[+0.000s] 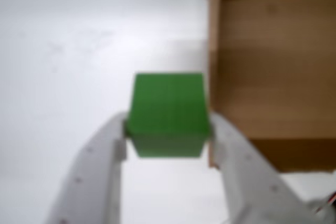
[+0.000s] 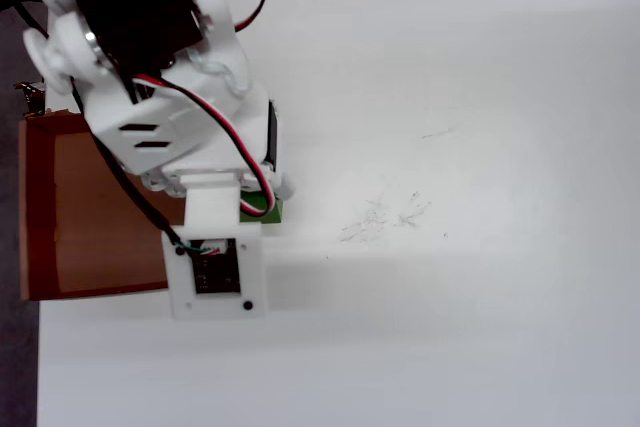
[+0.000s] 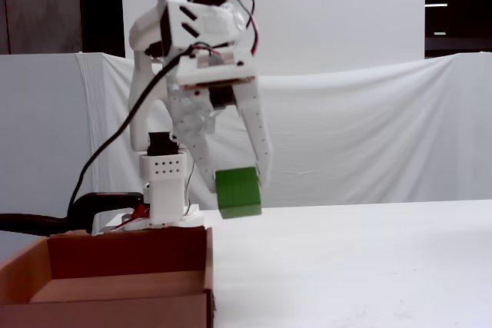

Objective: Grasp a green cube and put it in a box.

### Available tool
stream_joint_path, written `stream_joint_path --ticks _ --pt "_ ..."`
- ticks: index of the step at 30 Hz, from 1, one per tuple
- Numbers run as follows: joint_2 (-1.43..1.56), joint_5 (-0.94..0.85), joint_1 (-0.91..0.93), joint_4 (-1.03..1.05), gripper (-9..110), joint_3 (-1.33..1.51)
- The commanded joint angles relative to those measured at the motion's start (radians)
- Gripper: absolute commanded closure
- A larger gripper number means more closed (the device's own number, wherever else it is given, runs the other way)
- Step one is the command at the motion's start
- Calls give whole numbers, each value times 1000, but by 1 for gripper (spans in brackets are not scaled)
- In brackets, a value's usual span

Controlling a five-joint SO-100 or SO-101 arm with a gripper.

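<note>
Gripper [image 1: 168, 132] clamped on the cube [image 1: 167, 113] — white fingers [image 1: 102, 156] press its left and right sides in the wrist view. In the fixed view the cube [image 3: 237, 192] hangs clear of the table [image 3: 354, 266], above and just right of the box [image 3: 115, 282]. Wrist view puts the box [image 1: 273, 77] right of the cube, apparently not under it — blurry. Overhead, only a green sliver [image 2: 263, 209] shows under the arm, right of the box [image 2: 70, 207].
</note>
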Motion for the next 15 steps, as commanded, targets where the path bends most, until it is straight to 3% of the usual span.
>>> stream_joint_path --ticks 1,15 --pt "107 -20 35 32 87 -40" --pt "178 -408 328 2 87 201"
